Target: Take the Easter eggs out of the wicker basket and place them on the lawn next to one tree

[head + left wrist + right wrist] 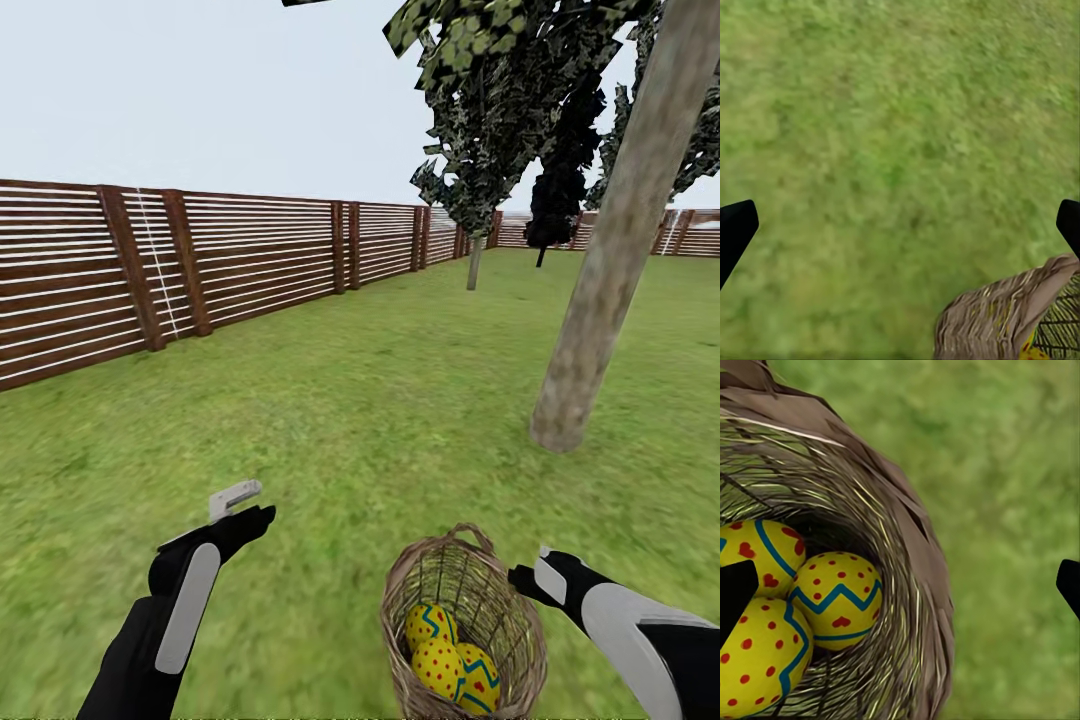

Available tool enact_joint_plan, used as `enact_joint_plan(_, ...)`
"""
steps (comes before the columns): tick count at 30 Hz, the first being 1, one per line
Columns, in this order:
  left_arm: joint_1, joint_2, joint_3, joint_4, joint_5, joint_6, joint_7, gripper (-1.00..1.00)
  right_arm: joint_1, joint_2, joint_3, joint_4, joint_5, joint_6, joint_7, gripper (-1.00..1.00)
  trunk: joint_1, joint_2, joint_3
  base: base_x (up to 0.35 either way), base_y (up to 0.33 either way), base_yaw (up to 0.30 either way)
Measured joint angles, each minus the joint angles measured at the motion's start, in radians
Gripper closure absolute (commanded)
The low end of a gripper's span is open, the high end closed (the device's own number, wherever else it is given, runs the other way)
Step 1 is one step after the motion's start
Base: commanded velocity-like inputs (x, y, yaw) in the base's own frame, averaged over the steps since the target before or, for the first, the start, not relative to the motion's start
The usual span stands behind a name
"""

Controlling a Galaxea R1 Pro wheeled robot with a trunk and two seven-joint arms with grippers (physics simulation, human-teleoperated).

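The wicker basket (500, 610) stands on the lawn (350, 400) just in front of me, with three yellow Easter eggs (440, 665) inside. In the right wrist view the eggs (840, 600) lie together at the bottom of the basket (915, 525). My right gripper (530, 572) hovers open just right of the basket rim, holding nothing. My left gripper (250, 508) is open over bare grass to the basket's left, and its wrist view catches the basket's wall (1005, 315) at a corner. A pale mottled tree trunk (600, 280) rises from the grass ahead on the right, close beyond the basket.
A brown slatted fence (200, 260) runs along the left and across the back. A smaller tree (475, 260) and a dark narrow cypress (552, 210) stand far back near the fence. Open grass stretches between the basket and the trunk's base (558, 432).
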Motion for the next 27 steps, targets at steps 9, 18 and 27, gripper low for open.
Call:
enact_joint_plan(9, 0.0, 0.0, -0.001, 0.0, 0.0, 0.0, 0.0, -1.0, 0.0, 0.0, 0.0, 0.0, 0.001, 0.0, 0.0, -1.0, 0.035, -0.063, -0.028, 0.0, 0.0, 0.0)
enact_joint_plan(18, 0.0, 0.0, -0.001, 0.0, 0.0, 0.001, 0.0, -1.0, 0.0, 0.0, 0.0, 0.0, 0.003, 0.0, 0.0, -1.0, 0.069, -0.126, -0.056, 0.0, 0.0, 0.0)
enact_joint_plan(27, 0.0, 0.0, 0.001, 0.0, 0.0, 0.001, 0.0, -1.0, 0.0, 0.0, 0.0, 0.0, 0.003, 0.0, 0.0, -1.0, 0.104, -0.189, -0.085, 0.0, 0.0, 0.0)
